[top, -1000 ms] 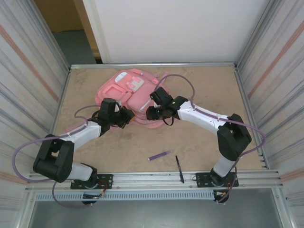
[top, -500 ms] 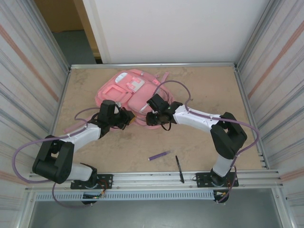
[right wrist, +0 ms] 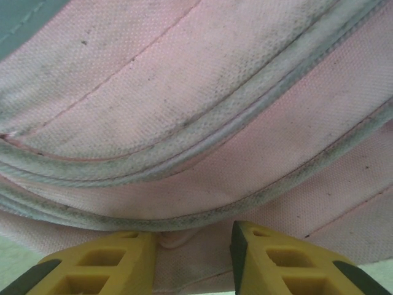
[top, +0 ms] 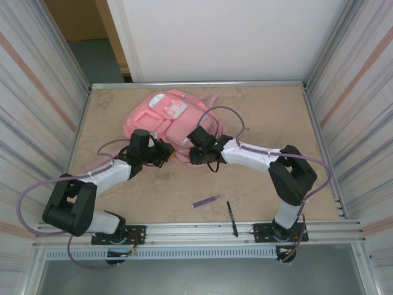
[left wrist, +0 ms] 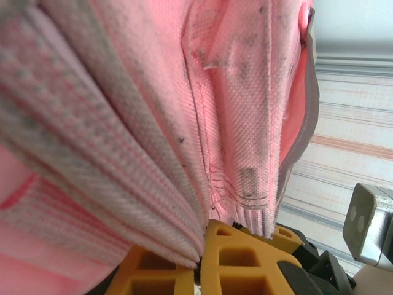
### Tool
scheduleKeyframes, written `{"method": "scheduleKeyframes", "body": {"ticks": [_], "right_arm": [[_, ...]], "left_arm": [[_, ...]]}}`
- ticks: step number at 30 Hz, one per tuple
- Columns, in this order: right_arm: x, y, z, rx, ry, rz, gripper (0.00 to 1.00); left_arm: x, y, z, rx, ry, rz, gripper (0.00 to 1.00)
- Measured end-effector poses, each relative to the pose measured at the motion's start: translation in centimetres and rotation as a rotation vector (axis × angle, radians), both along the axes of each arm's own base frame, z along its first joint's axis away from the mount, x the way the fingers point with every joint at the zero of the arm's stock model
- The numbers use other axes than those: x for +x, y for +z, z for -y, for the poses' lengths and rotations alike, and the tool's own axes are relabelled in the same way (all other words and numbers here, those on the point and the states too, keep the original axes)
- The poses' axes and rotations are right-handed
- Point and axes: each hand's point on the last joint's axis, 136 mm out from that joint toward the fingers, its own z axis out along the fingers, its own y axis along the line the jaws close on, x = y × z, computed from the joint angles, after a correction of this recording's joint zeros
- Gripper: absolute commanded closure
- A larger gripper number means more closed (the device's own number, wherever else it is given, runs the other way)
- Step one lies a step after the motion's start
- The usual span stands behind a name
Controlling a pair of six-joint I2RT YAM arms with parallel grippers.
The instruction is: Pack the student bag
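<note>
Right arm has slid left; both jaws pinch student bag [top: 169,120] fabric.

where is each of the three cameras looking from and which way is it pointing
Top external: fixed above and behind the arms, looking down at the table, the student bag, a purple pen and a black pen; both arms show whole.
Left wrist: on the left arm, facing pink bag fabric close up; left gripper shut on a fold.
Right wrist: on the right arm, facing the bag's piped seams; right gripper with fabric between its yellow fingers.
All three views share the student bag.
</note>
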Motion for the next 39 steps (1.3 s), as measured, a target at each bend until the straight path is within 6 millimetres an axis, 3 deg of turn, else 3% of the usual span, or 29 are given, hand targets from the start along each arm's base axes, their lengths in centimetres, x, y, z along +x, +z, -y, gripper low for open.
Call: {"method": "scheduleKeyframes", "body": {"ticks": [8, 16, 22, 24, 31, 37, 39], "right_arm": [[1.0, -0.2, 1.1, -0.022, 0.002, 0.012, 0.65], [3.1, -0.3, 3.8, -0.037, -0.047, 0.007, 0.66], [3.1, -0.2, 3.9, -0.007, -0.053, -0.02, 0.64], [3.0, 0.5, 4.0, 0.028, -0.07, -0.031, 0.59], [3.5, 4.7, 4.6, 0.22, -0.139, -0.03, 0.61], [3.0, 2.8, 2.9, 0.214, -0.09, -0.051, 0.63], [2.8, 1.9, 2.5, 0.195, -0.07, -0.057, 0.64]], "left_arm": [[0.0, 0.3, 0.3, -0.002, -0.014, 0.012, 1.0], [0.1, 0.7, 0.5, -0.008, -0.029, 0.021, 1.0], [0.0, 0.6, 0.5, -0.008, -0.036, 0.02, 1.0], [0.0, 0.6, 0.5, -0.003, -0.04, 0.023, 1.0], [-0.2, 1.0, 0.7, -0.017, -0.063, 0.024, 0.99], [-0.1, 1.8, 1.3, -0.057, -0.08, 0.037, 0.96], [-0.2, 1.6, 1.3, -0.059, -0.084, 0.03, 0.86]]}}
